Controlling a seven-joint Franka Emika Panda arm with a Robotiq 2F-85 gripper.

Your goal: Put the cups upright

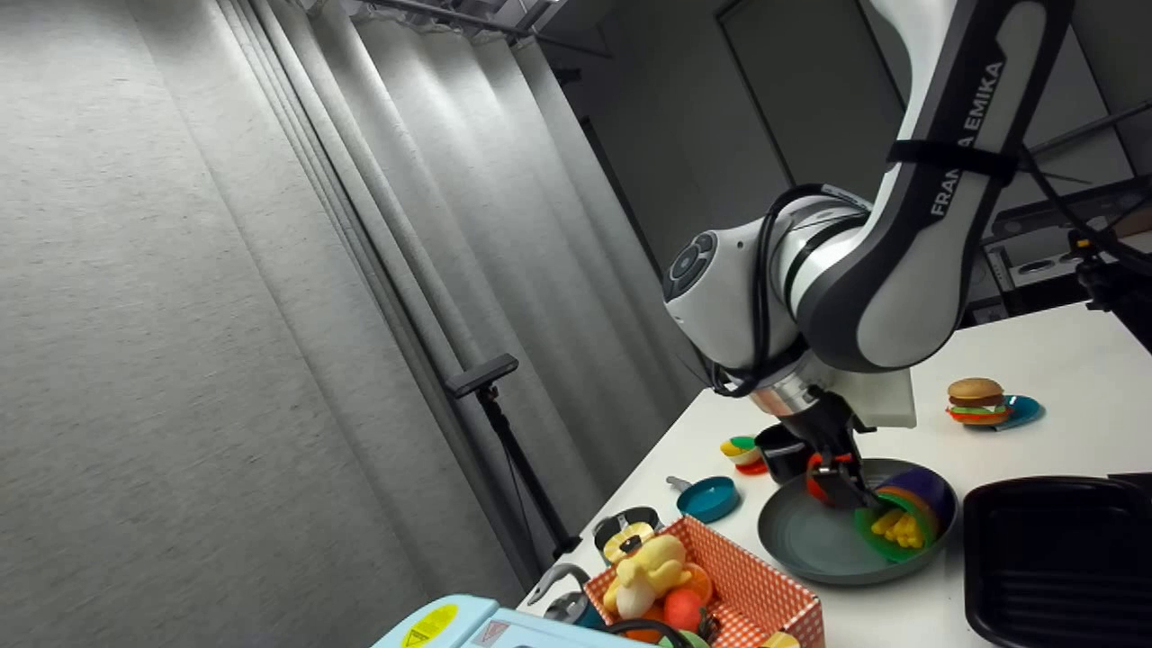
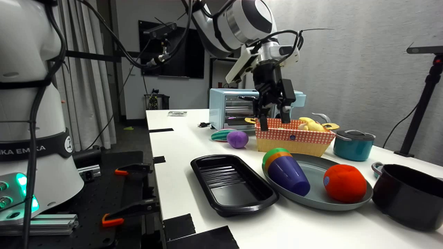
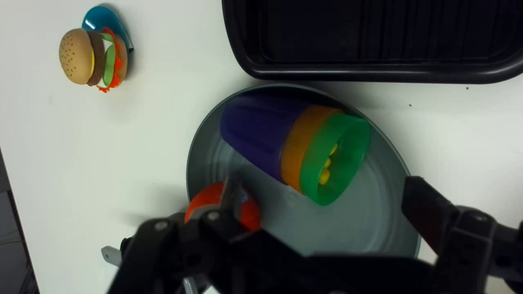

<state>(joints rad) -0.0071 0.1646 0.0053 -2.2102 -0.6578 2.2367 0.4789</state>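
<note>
A nested stack of cups lies on its side on the dark round plate (image 1: pixel 805 540). The stack has a purple cup (image 3: pixel 261 130), an orange cup (image 3: pixel 300 153) and a green cup (image 3: pixel 316 171), with yellow pieces inside the green mouth. In an exterior view the purple base (image 2: pixel 290 176) points toward the camera. My gripper (image 3: pixel 322 190) is open and empty, its fingers wide apart above the plate. It touches no cup. In an exterior view the gripper (image 2: pixel 275 121) hangs above the table. A small green-yellow piece and a red piece (image 1: pixel 743 450) stand beyond the plate; their kind is unclear.
A red round toy (image 2: pixel 345 183) shares the plate. A black tray (image 2: pixel 235 186) lies beside the plate, and a black pot (image 2: pixel 410 193) stands at its other side. A red-checked basket (image 1: pixel 747 580) holds toy food. A toy burger (image 3: pixel 92 59) lies on the table.
</note>
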